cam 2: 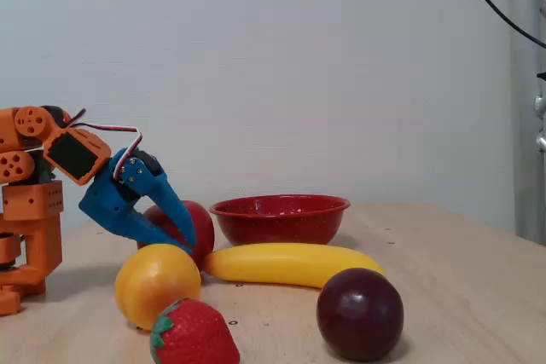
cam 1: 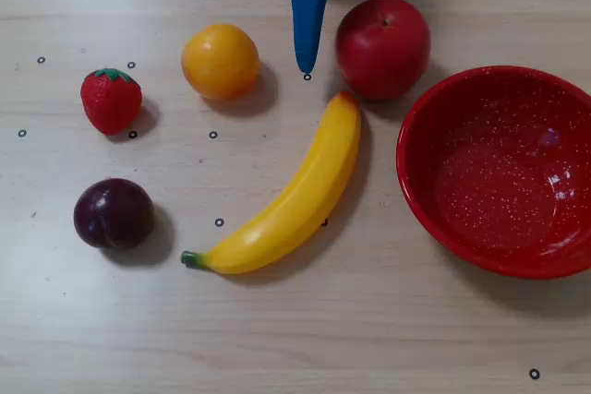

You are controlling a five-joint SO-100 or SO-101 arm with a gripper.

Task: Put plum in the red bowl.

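Note:
The plum (cam 1: 114, 213) is a dark purple-maroon ball lying at the lower left of the overhead view; in the fixed view the plum (cam 2: 360, 313) sits near the camera. The red bowl (cam 1: 420, 191), speckled white and holding nothing, fills the right side; the red bowl (cam 2: 280, 218) stands at the back in the fixed view. My blue gripper (cam 1: 307, 69) points down from the top edge, between the orange and the apple, far from the plum. In the fixed view the gripper (cam 2: 186, 243) looks shut, with nothing in it, tip near the table.
A banana (cam 1: 288, 198) lies diagonally in the middle, between plum and bowl. An orange (cam 1: 220, 62) and a red apple (cam 1: 382, 47) flank the gripper tip. A strawberry (cam 1: 111, 100) sits above the plum. The orange arm base (cam 2: 30, 202) stands at the left of the fixed view.

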